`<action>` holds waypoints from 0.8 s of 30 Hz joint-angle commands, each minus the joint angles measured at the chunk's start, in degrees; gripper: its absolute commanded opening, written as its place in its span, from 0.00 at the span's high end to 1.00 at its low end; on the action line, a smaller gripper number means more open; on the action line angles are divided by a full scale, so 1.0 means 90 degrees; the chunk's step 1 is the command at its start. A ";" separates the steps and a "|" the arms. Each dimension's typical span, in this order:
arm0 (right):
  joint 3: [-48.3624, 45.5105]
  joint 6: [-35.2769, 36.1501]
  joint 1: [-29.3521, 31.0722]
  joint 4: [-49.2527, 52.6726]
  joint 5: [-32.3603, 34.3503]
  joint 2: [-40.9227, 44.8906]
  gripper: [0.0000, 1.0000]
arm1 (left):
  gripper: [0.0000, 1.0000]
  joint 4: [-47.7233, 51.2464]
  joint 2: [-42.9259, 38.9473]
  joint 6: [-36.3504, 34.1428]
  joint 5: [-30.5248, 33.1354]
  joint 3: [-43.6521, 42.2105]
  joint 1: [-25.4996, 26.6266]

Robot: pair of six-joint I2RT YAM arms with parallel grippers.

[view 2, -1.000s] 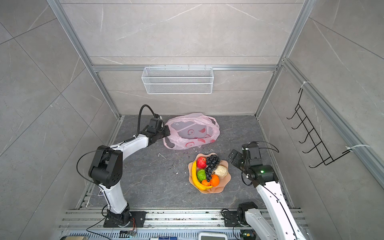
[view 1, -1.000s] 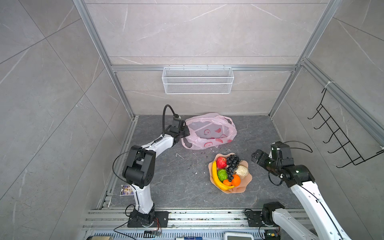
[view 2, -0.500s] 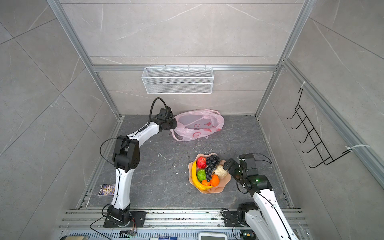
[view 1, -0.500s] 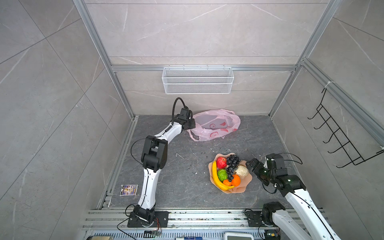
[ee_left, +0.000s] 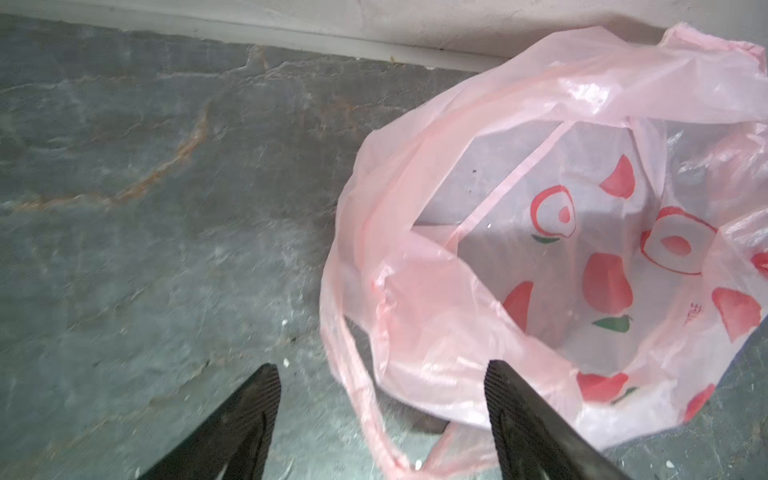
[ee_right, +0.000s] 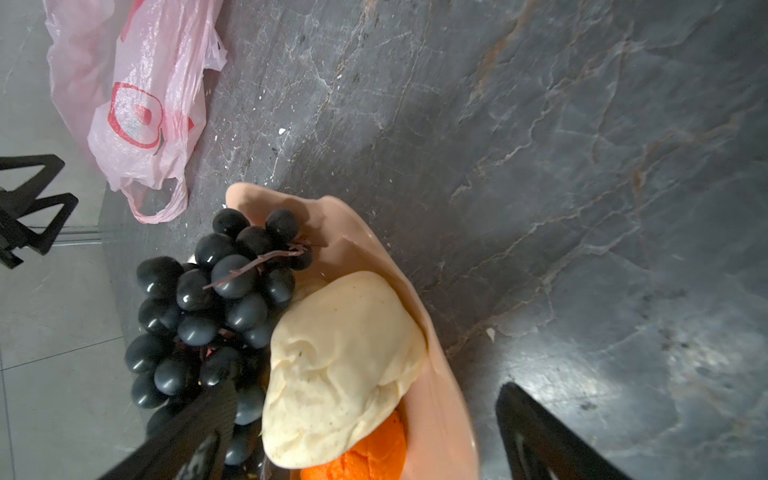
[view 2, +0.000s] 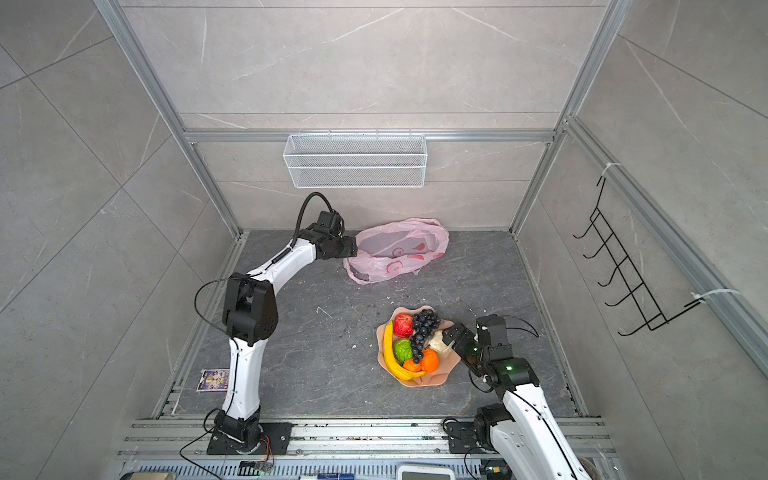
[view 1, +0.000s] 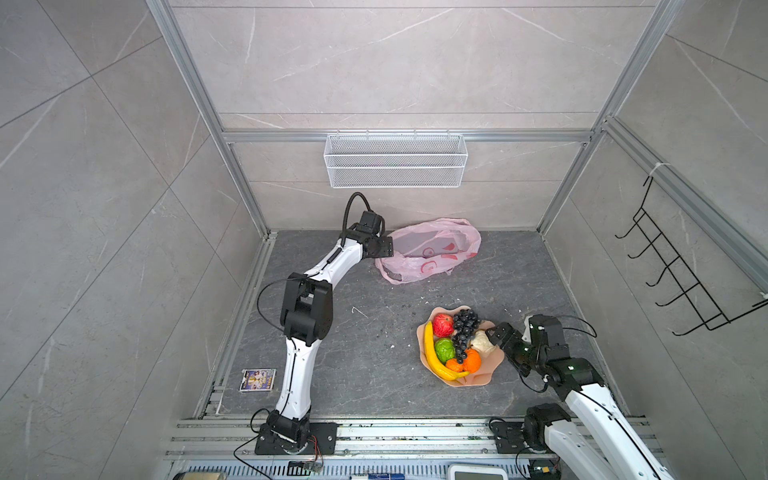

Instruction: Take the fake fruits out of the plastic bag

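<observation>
In both top views the plastic bag (view 1: 432,249) lies slack at the back of the desk (view 1: 374,374), by the rear wall. The left gripper (view 1: 384,247) hangs at the bag's left end. The fake fruits (view 1: 455,347) sit well apart from the bag, heaped on a peach plate (view 1: 471,381): banana (view 1: 432,355), apple (view 1: 443,325), grape bunch (view 1: 462,332), green ball (view 1: 444,349), 2 oranges (view 1: 472,360) and a beige lump (view 1: 481,341). The right gripper (view 1: 494,332) is at the plate's right rim, beside the beige lump.

The left wrist view shows the left gripper (ee_left: 380,372) with jaws spread wide by the bag's (ee_left: 415,311) mouth, holding nothing. Inside the bag only flat red prints show, no fruit.

The right wrist view shows the right gripper (ee_right: 365,388) equally wide and empty. 1 finger is over the grape bunch (ee_right: 216,299), the other is past the plate rim (ee_right: 436,353), and the beige lump (ee_right: 340,365) lies between them.

The unloading looks finished. The next move calls for lifting both arms straight clear, without snagging the thin film or nudging the heap.
</observation>
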State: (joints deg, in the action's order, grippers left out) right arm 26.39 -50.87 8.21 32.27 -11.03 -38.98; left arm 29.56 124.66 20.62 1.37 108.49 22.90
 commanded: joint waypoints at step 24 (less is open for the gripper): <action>-0.0187 -0.0833 0.1178 -0.2326 -0.0074 -0.1244 0.00 | 0.14 -0.2309 -0.4444 0.1262 0.1023 -0.5735 0.0025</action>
State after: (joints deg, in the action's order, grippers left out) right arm 24.16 -56.18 16.05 16.08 -14.26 -48.16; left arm 12.16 88.73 30.79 7.86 58.17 22.90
